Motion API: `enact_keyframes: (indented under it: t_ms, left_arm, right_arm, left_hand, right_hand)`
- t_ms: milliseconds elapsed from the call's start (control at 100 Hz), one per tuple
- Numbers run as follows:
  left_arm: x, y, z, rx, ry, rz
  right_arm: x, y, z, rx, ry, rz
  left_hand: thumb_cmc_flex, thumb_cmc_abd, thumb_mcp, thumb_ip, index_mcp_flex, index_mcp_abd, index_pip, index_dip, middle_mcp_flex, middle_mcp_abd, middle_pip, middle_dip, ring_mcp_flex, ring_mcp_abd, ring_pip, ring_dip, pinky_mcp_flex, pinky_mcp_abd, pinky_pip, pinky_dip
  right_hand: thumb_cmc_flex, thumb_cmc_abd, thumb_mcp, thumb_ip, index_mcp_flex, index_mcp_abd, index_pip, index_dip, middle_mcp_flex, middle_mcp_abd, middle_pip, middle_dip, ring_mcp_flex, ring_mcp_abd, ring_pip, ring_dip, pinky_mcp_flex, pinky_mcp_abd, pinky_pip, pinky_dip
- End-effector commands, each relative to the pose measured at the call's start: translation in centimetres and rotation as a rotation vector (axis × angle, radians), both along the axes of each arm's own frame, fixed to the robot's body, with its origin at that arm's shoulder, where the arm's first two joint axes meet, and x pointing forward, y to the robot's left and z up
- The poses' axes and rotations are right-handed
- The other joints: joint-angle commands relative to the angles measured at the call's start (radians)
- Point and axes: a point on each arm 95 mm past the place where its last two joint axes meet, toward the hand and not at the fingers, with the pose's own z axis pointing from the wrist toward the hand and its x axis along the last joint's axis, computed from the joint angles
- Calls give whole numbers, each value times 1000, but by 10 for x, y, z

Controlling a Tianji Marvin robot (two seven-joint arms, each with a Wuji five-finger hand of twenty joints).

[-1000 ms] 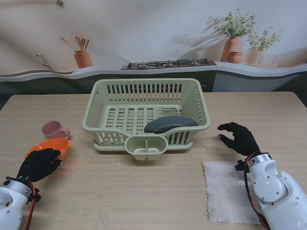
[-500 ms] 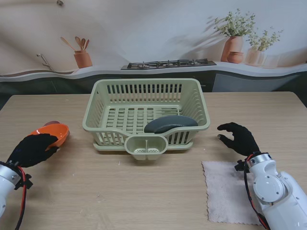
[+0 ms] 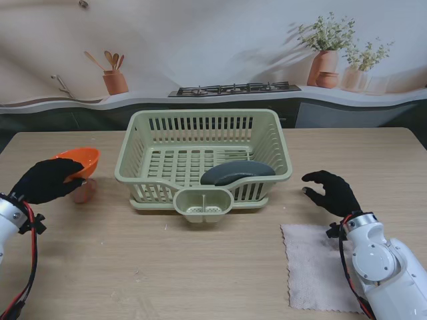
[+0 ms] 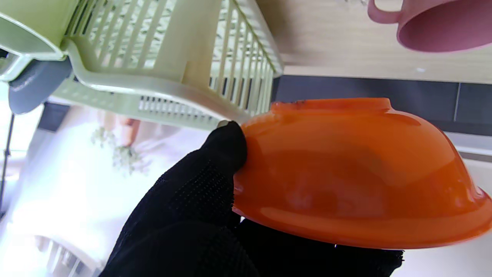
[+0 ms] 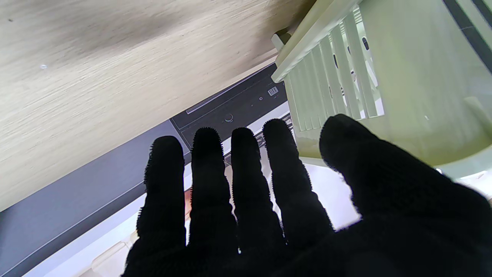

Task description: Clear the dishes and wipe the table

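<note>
The left hand (image 3: 43, 180) grips the orange bowl (image 3: 80, 161) aloft just left of the dish rack (image 3: 203, 160), apparently for loading, while the right hand (image 3: 331, 192) hovers empty, fingers spread, right of that rack.

Left hand (image 3: 45, 180) raised, fingers clamped in grasp; right hand (image 3: 331, 192) low, fingers spread, empty.

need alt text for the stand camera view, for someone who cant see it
The left hand holds an orange bowl lifted over a pink cup, left of a green dish rack holding a grey dish. The right hand hovers open beyond a white cloth on the wooden table.
</note>
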Motion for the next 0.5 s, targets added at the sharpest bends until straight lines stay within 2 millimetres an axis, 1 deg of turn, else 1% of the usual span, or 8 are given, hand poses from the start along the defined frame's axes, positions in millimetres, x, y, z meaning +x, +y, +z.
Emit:
enact_keyframes:
  t_ms: [0, 290, 490]
  left_arm:
    - [7, -4, 14, 7, -15, -25]
    - [34, -23, 45, -8, -19, -103]
    - [52, -48, 63, -21, 18, -163]
  right_arm:
    - [-1, 3, -1, -2, 10, 12]
    - [-2, 5, -2, -1, 24, 11]
    - [-2, 6, -3, 2, 24, 8]
  left_hand:
    - [104, 23, 85, -1, 43, -94, 41, 12, 9, 33, 14, 7, 27, 71, 18, 21, 36, 10, 86, 35]
    - [103, 22, 83, 0, 46, -103, 44, 13, 15, 27, 17, 8, 34, 62, 16, 19, 37, 5, 88, 34]
    - [102, 21, 82, 1, 47, -109, 46, 13, 19, 22, 17, 7, 41, 55, 15, 18, 42, -1, 93, 34]
  right_hand:
    - [-20, -21, 11, 34, 22, 5, -8, 8, 13, 0, -13, -12, 9, -1, -14, -2, -11, 5, -18, 9]
    - [-20, -20, 10, 33, 22, 4, -9, 8, 13, 0, -12, -12, 9, -2, -15, -2, -11, 6, -19, 9]
    - [-20, -21, 11, 34, 23, 5, -9, 8, 12, -1, -13, -12, 10, -2, -15, -2, -13, 6, -20, 9]
